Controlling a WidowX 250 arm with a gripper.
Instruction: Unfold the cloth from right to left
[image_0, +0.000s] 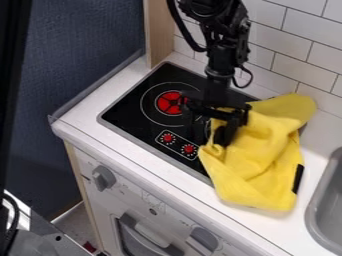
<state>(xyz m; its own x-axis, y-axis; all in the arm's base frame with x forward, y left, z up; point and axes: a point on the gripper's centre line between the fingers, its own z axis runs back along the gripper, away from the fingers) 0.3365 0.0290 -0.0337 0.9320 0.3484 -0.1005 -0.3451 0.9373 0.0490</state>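
The yellow cloth (257, 160) lies across the cooktop's (132, 112) three-o'clock side and onto the table (175, 178). The fingers (226, 134) look apart, one against its nine-o'clock edge. A shallow pinch could slip; catching every layer could drag the bundle unopened. The other fingertip blurs into black glass; inner folds are hidden, and the sink (316, 205) is cut off at four o'clock.

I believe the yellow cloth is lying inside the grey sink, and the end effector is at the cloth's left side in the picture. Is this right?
Not quite: the yellow cloth is not inside the grey sink. The camera view shows it lying partly over the black stove and partly on the white counter. The end effector is indeed at its left side.
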